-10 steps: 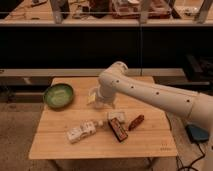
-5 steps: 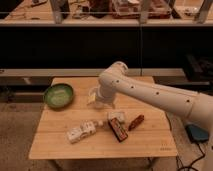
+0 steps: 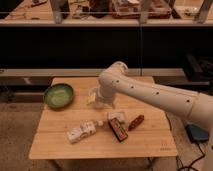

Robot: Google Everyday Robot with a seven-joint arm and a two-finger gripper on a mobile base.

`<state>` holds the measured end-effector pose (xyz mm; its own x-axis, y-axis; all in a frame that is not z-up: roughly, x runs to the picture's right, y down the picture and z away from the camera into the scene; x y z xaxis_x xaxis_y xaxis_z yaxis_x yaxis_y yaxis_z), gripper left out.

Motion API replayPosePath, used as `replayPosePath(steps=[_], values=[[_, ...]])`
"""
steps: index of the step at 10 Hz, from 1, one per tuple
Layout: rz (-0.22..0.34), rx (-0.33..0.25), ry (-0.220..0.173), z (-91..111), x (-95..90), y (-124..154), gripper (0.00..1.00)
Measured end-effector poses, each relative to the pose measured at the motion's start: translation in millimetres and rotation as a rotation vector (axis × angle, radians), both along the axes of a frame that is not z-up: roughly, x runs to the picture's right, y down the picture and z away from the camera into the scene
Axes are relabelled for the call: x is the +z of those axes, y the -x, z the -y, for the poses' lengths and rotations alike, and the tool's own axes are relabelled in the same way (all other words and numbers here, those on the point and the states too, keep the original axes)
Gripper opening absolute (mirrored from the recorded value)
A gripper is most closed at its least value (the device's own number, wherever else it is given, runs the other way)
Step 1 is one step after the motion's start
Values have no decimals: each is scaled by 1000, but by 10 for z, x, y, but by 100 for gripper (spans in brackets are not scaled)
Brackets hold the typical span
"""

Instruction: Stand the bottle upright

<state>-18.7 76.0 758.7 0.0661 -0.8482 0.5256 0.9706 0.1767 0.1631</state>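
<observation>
Fingers (image 3: 91,98) parted and empty, the gripper (image 3: 94,98) hangs unmoved, far behind the lying bottle (image 3: 81,131): 0 progress.

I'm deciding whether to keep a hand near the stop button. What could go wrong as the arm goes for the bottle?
1. The bottle lies on its side toward the front edge of the table; a glancing contact might roll it off.
2. The dark bar and white packet sit close to its right end, so the gripper, now over the table behind the bottle, could knock them.
</observation>
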Motion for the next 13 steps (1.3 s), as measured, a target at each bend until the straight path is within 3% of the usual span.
replayPosePath(steps=[5, 7, 9, 11, 13], values=[[-8, 20, 13, -38, -14, 29, 78], [-41, 78, 47, -145, -38, 86, 78], [-108, 154, 116, -413, -64, 239, 78], [-150, 192, 154, -576, -85, 311, 78], [-162, 202, 168, -633, -90, 346, 78]])
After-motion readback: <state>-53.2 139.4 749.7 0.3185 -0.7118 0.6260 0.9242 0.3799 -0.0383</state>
